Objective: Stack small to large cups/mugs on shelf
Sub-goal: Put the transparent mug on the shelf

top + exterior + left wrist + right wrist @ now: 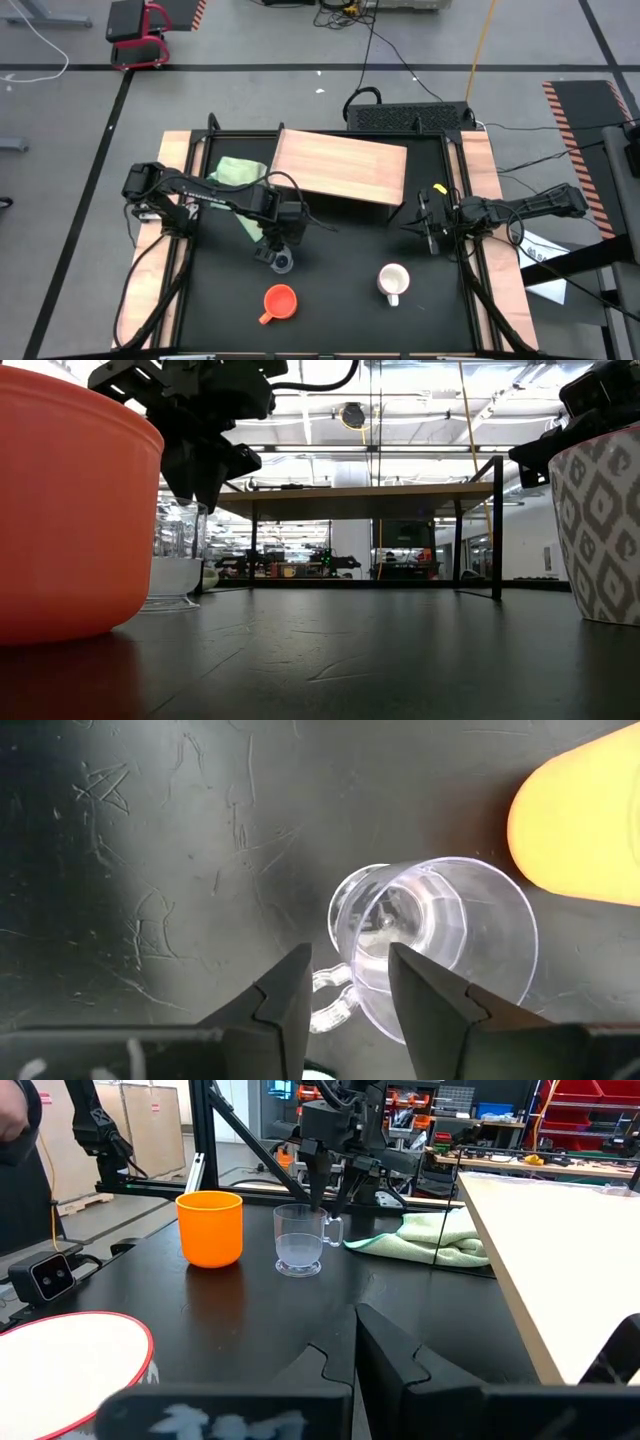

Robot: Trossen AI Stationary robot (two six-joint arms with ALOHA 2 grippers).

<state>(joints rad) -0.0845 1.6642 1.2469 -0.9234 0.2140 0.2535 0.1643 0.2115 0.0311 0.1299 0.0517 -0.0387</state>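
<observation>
Left gripper (281, 251) hangs right over the glass cup (283, 263), fingers pointing down. From its wrist camera the two fingers (290, 1005) stand a little apart, straddling the cup's handle (335, 1000) and near rim; I judge them parted, not yet closed on anything.

Nothing is stacked so far. The shelf (340, 167) is bare on top. The glass cup sits on the black table (340, 290) in front of the shelf, near its left end. The orange mug (279, 301) stands just beyond the cup, farther from the shelf. The white mug (393, 281) is well off toward the shelf's right end. All three still need moving.

Right gripper (430, 222) waits beside the shelf's right end, fingers closed together, empty.
</observation>
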